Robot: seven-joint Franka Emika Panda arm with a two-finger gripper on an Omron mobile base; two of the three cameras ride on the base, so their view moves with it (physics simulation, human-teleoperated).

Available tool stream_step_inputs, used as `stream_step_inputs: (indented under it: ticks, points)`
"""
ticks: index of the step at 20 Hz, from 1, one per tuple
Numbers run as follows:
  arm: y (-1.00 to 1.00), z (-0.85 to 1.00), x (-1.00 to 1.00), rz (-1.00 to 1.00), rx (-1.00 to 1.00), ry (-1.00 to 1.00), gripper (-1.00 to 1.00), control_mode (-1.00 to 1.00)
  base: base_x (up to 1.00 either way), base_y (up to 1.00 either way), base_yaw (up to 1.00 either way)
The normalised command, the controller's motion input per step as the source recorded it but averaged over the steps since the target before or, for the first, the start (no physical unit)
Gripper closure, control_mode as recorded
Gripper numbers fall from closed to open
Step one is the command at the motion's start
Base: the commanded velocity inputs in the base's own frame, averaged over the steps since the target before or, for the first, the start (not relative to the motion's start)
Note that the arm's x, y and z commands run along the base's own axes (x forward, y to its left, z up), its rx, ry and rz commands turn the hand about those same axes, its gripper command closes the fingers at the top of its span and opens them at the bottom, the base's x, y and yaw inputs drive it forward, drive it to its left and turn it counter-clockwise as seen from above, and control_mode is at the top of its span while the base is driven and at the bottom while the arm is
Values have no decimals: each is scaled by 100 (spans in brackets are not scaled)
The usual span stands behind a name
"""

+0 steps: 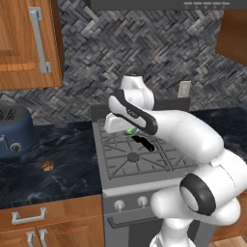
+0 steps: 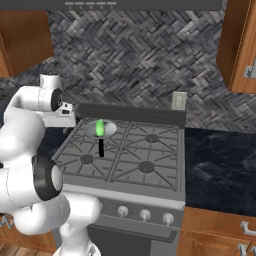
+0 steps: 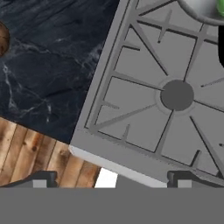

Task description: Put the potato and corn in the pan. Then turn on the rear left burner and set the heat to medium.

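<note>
The pan (image 2: pixel 91 131) sits on the stove's rear left grate, its black handle (image 2: pixel 101 148) pointing toward the front. It covers the rear left burner. The green corn (image 2: pixel 100 127) lies inside the pan, and shows as a green spot (image 1: pixel 129 130) past my arm. The brown potato (image 1: pixel 48 166) rests on the dark counter left of the stove, and sits at the left edge of the hand view (image 3: pixel 2 39). My gripper (image 3: pixel 112 180) hangs open and holds nothing above the stove's front left corner, near the front left burner (image 3: pixel 176 95), away from both potato and pan (image 3: pixel 202 9).
A blue toaster (image 1: pixel 14 132) stands on the counter at the far left. Control knobs (image 2: pixel 145 215) line the stove's front panel. Wooden wall cabinets (image 1: pixel 29 43) hang above the counter, and a dark counter (image 2: pixel 220 165) lies right of the stove.
</note>
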Motion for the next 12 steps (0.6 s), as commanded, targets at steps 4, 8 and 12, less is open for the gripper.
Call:
stream_step_inputs:
  ticks: [4, 8, 12]
  points:
    - [42, 6, -56, 6, 7, -12, -100, -100, 0, 0, 0]
    - [54, 6, -40, 3, 3, -11, -100, -100, 0, 0, 0]
    - [65, 13, -15, 0, 0, -4, -100, -100, 0, 0, 0]
